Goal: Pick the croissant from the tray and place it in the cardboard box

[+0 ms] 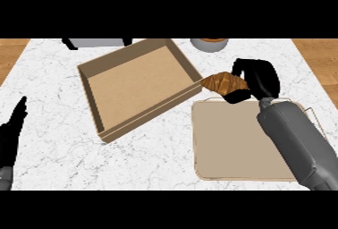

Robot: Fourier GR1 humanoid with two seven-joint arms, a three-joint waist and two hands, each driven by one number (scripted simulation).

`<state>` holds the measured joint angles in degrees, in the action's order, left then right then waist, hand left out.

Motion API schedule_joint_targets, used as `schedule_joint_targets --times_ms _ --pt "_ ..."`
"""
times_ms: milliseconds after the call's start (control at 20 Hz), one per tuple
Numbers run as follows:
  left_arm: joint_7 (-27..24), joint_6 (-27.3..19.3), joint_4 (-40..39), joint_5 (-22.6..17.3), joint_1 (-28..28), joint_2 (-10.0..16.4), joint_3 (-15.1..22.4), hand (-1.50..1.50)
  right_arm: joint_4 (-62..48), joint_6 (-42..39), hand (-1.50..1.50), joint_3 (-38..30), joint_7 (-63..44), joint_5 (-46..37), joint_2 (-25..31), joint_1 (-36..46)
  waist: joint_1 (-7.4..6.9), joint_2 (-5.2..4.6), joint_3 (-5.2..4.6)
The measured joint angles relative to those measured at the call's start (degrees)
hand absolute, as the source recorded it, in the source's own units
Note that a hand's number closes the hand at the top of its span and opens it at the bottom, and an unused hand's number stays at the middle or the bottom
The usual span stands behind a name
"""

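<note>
The croissant [223,82] sits in the curled fingers of the robot's right hand [259,75], above the far edge of the tray [238,147] and just beside the right corner of the cardboard box [132,85], not yet over its floor. The carry looks about midway; the next move likely calls for a shift left across the box wall before release. The hand hides part of the pastry. The left hand [12,129] rests open at the view's left edge. A grey object [99,43] and a round vessel [210,44] are cut off at the top.
</note>
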<state>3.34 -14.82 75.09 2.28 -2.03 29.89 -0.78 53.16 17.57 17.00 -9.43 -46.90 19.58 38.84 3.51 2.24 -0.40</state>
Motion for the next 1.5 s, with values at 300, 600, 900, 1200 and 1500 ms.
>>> schedule_joint_targets --times_ms 300,600,900,1200,1500 --pt "0.46 1.16 0.18 -0.39 -1.22 -0.03 -0.35 0.0 16.2 -4.94 1.5 5.37 -17.28 -6.84 -5.97 2.06 -1.14 -0.87 0.19" --pt "0.71 1.52 0.93 0.8 -2.45 -1.16 0.33 0.0 22.01 -10.58 1.5 3.77 -26.9 -7.27 -12.94 8.4 -3.05 -1.8 0.33" --pt "-0.51 2.33 -0.26 1.97 -3.95 -1.88 0.2 0.0 12.51 -7.0 1.5 -0.37 -30.21 -4.82 -17.96 18.86 -4.43 -2.36 0.35" --pt "-0.47 2.22 -1.12 3.39 -5.67 -3.59 0.9 0.0 -1.58 -0.05 1.5 -2.73 -29.01 2.01 -19.2 27.72 -5.58 -2.74 0.35" --pt "-0.01 3.29 -0.28 3.76 -6.71 -4.09 1.48 0.0 -16.99 5.68 1.5 -6.19 -23.38 6.85 -19.48 35.05 -7.38 -3.37 0.34"
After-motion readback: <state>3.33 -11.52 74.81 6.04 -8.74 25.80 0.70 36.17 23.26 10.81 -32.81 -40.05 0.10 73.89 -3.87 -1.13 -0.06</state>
